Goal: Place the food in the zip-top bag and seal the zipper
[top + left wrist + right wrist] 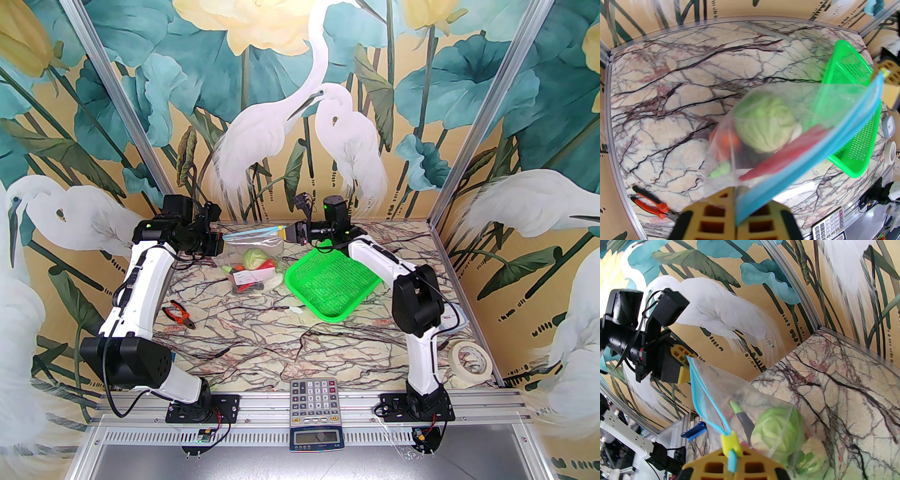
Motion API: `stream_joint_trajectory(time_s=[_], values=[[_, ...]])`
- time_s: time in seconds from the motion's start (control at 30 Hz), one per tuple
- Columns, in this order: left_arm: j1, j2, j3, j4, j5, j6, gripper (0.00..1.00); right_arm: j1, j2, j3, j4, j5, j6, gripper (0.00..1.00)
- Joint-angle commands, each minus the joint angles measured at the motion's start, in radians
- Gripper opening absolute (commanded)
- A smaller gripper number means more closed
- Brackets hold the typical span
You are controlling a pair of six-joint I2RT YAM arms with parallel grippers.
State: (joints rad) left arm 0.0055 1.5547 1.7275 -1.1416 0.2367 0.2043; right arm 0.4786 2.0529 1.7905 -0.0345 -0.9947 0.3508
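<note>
At either zipper end, left pincer and right pincer pinching, zip-top bag holding food.

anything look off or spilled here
One thing: a small pale piece lies on the table by the basket's left edge, outside the bag that the left claw and right claw hold up by its zipper. It may be food left out; too small to tell.

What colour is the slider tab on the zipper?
The slider tab is yellow; clearest in the right wrist view.
</note>
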Motion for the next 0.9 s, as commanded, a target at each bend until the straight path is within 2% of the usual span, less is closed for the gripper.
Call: stream_joint_trajectory(time_s=[0.0, 0.17, 0.6, 0.73, 0.87], values=[[0.013, 0.022, 0.035, -0.027, -0.063, -0.025, 0.02, -0.028, -0.059, 0.037, -0.053, 0.027, -0.059, 0.04], [0.013, 0.05, 0.038, -0.028, 0.0, -0.039, 0.0, -0.022, -0.053, 0.029, 0.031, -0.026, 0.012, 0.15], [0.016, 0.086, 0.064, -0.026, 0.09, -0.062, 0.0, 0.005, -0.023, 0.007, 0.052, -0.051, 0.033, 0.59], [0.019, 0.087, 0.071, -0.025, 0.105, -0.063, 0.0, 0.006, -0.012, 0.005, 0.067, -0.051, 0.042, 0.6], [0.052, 0.089, 0.071, -0.014, 0.186, -0.095, 0.0, 0.009, -0.002, -0.008, 0.066, -0.051, 0.042, 0.6]])
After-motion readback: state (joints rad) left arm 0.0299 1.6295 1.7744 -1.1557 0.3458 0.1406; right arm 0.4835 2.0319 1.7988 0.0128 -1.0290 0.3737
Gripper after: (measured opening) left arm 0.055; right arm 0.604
